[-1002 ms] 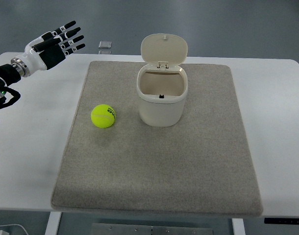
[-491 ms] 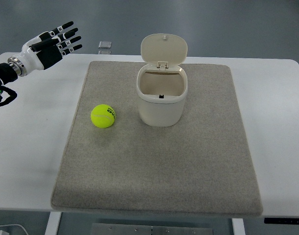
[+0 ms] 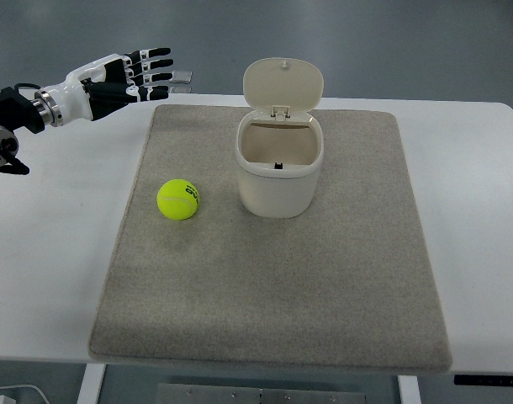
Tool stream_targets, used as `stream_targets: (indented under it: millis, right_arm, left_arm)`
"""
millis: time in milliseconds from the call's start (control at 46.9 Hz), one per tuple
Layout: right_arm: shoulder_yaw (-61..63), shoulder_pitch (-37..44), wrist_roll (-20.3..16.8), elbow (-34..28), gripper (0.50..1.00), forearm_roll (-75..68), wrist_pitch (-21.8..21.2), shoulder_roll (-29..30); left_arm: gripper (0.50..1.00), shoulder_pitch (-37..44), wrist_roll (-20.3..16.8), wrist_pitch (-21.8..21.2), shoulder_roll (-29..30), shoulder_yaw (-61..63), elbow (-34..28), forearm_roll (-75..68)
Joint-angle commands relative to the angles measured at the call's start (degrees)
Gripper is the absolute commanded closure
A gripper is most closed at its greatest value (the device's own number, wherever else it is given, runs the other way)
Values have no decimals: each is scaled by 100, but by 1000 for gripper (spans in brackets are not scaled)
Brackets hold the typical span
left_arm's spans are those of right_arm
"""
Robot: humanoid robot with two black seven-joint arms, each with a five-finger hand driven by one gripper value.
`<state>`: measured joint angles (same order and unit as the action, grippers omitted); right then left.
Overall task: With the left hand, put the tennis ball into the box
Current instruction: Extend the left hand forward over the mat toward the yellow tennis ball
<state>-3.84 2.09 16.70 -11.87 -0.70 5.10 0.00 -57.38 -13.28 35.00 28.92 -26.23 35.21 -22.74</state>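
Where the grey, felt-like rectangular mat [image 3: 273, 278] covers most of the smooth white table [image 3: 46, 252], a fuzzy yellow-green tennis ball [image 3: 178, 199] with a pale curved seam rests on the mat's left half, nearer its far edge than its near one. Just to the ball's right, apart from it, stands the box [image 3: 279, 172]: a cream plastic bin with rounded corners and glossy walls, its hinged lid [image 3: 282, 82] tipped upright at the back, the hollow interior exposed. Left hand [image 3: 113, 78]: white and black jointed shell, entering from the picture's left edge, held above the table's far left corner beyond the mat's edge; fingers [image 3: 151, 67] extended, slightly spread, holding nothing, well apart from the ball. Small flat grey square object [image 3: 182, 77] lying on the floor past the table's far edge, just beyond the fingertips.
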Motion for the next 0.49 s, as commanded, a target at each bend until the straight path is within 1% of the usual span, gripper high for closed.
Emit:
stream_targets:
  millis: [0, 85, 192, 341, 469]
  right_arm:
    - [-3, -7, 0, 0, 562, 0, 0, 0]
    - [-3, 2, 0, 0, 560, 0, 0, 0]
    - [-3, 2, 0, 0, 560, 0, 0, 0]
    - [-3, -7, 0, 0, 562, 0, 0, 0]
    - [-3, -7, 0, 0, 562, 0, 0, 0]
  left_arm:
    - [506, -28, -113, 0, -1, 4, 12, -370]
    - [506, -45, -122, 0, 26, 4, 152, -748]
    - [506, -45, -175, 0, 254, -4, 539, -1197]
    - [508, -28, -333, 0, 553, 4, 987, -1312]
    - [512, -10, -342, 0, 702, 13, 1374, -1601]
